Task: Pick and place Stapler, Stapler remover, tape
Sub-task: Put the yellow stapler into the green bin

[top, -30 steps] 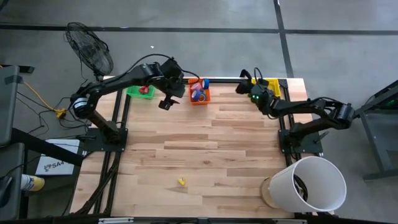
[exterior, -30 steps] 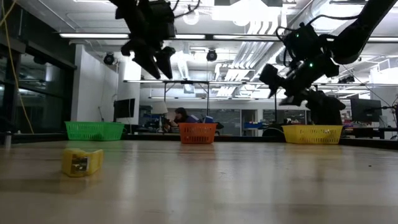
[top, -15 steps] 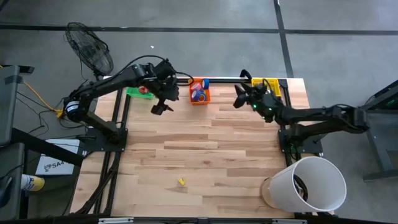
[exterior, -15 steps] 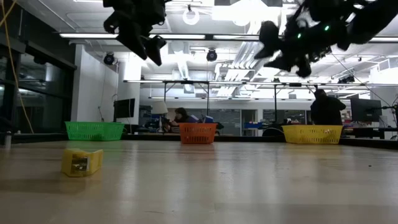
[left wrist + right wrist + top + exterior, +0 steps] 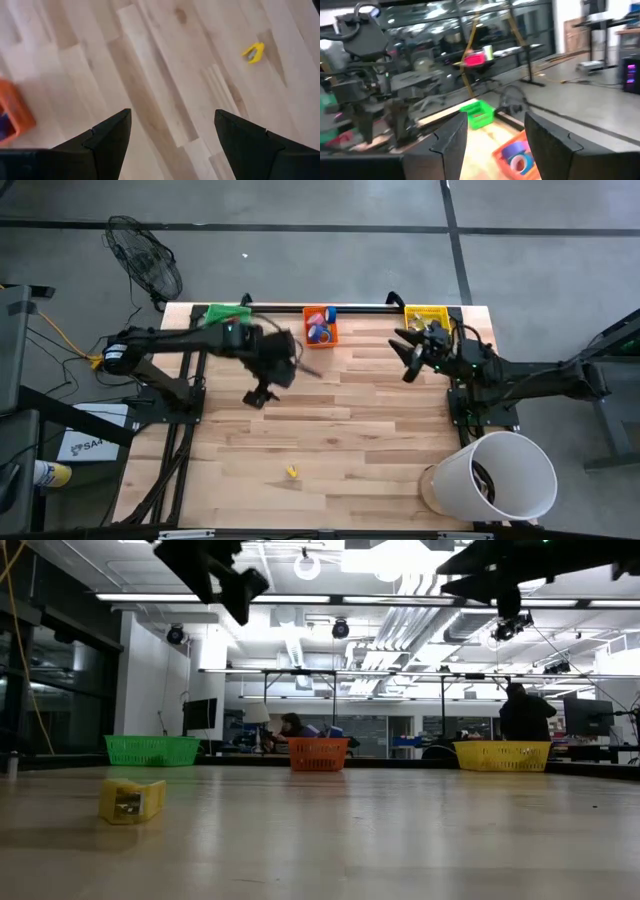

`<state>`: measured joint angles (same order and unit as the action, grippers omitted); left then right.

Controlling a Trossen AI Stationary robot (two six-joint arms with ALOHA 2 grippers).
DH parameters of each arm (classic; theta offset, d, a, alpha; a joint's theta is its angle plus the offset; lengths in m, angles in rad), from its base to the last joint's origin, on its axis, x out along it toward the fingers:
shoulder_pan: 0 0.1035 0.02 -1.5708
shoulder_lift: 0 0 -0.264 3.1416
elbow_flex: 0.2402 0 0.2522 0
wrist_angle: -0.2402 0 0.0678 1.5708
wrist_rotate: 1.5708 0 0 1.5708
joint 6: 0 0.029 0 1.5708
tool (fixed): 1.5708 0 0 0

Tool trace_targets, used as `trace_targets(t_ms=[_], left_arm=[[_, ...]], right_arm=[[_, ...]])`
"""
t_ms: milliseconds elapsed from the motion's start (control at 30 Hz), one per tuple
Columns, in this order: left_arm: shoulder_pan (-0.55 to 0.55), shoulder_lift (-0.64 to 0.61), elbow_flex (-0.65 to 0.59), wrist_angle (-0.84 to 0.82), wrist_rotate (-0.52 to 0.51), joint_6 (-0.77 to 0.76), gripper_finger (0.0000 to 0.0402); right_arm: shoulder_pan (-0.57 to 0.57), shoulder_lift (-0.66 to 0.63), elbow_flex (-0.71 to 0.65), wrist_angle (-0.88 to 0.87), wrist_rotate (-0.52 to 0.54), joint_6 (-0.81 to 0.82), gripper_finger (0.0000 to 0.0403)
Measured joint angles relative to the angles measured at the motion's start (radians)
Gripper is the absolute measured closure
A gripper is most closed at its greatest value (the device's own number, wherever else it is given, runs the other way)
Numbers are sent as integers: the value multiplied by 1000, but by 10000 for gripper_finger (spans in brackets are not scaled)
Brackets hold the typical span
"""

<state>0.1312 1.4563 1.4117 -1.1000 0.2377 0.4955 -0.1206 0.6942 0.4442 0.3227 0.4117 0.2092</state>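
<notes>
A grey floor [image 5: 300, 205] holds a fan [image 5: 145, 260]; ceiling strip lights [image 5: 330, 598] glow overhead.

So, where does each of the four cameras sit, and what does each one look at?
High view: overhead, looking down at the wooden table; both arms show.
Low view: table height, facing the orange mesh bin; arms overhead.
Left wrist view: above the table, past the left gripper and its open fingers, toward the small yellow object.
Right wrist view: past the right gripper toward the bins.
All four show the orange bin.
</notes>
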Motion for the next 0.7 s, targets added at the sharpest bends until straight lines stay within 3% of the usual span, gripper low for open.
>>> trace_targets(t_ms=[233, 500, 700], left_arm=[[-213, 0, 0, 33, -147, 34, 122], [-390, 27, 0, 120, -249, 58, 122], [-460, 128, 0, 149, -255, 57, 122]], right_arm=[[80, -115, 0, -158, -93, -1, 215], [180, -125, 0, -205, -105, -27, 215], [260, -114, 0, -259, -117, -71, 215]])
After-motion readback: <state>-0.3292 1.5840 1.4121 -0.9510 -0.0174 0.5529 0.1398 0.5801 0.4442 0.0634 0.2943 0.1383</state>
